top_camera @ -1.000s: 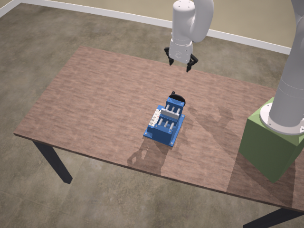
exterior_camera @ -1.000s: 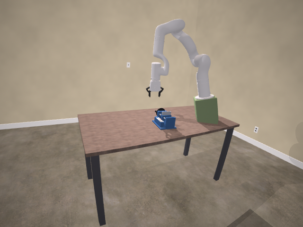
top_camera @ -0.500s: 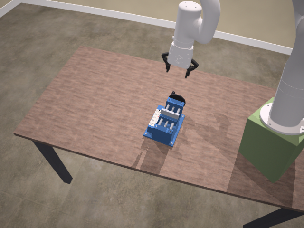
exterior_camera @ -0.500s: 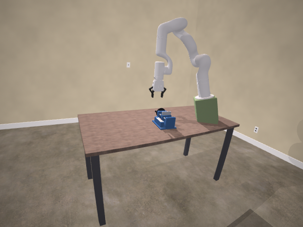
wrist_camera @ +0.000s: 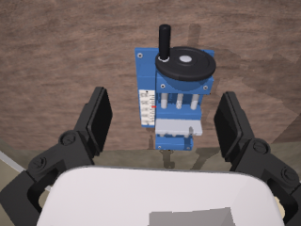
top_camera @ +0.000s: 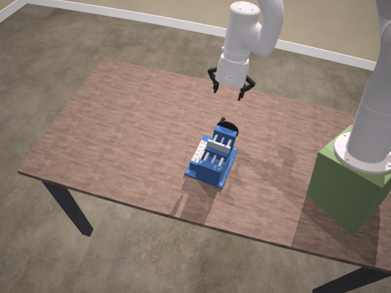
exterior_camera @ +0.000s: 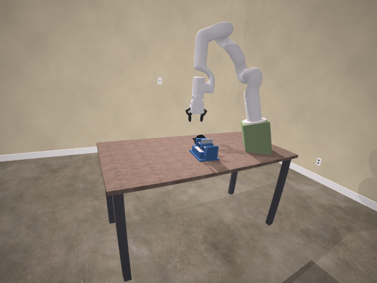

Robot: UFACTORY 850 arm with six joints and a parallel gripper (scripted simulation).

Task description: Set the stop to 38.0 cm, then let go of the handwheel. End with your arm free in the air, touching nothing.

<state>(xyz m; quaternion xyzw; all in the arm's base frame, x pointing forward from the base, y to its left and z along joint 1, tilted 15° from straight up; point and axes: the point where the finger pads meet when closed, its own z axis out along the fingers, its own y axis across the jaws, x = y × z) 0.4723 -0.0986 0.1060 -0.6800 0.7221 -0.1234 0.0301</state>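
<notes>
- While hanging high above the worktop (top_camera: 95, 132), points straight down: gripper (top_camera: 230, 92), spread wide with nothing between its fingers.
- Directly beneath, well apart from the gripper: blue fixture (top_camera: 206, 171), bolted-looking at its corners, standing near the middle of the brown wooden worktop.
- At the fixture's far end, toward the gripper: black handwheel (wrist_camera: 184, 67), a round disc with a light spot at its hub.
- Standing up from the handwheel's rim, on the left in the wrist view: short black crank handle (wrist_camera: 165, 40).
- Running the length of the fixture from the handwheel end: three pale rods (top_camera: 213, 158), side by side.
- Sitting across the rods, roughly midway along them: grey stop (top_camera: 218, 147), a flat bar.
- Along one side of the fixture: white scale strip (wrist_camera: 149, 107) with small marks, one of them red; figures too small to read.
- Seen from the wrist: fixture framed between the two black fingers, touching neither.
- At the worktop's right end, well apart from the fixture: green block (top_camera: 341, 185) carrying the white arm (exterior_camera: 212, 33), which arches up and over before dropping to the gripper.
- Below the worktop: dark legs (exterior_camera: 121, 231) on a mottled grey-brown floor (exterior_camera: 212, 243); behind, a plain beige wall (exterior_camera: 91, 61) with a white baseboard.
</notes>
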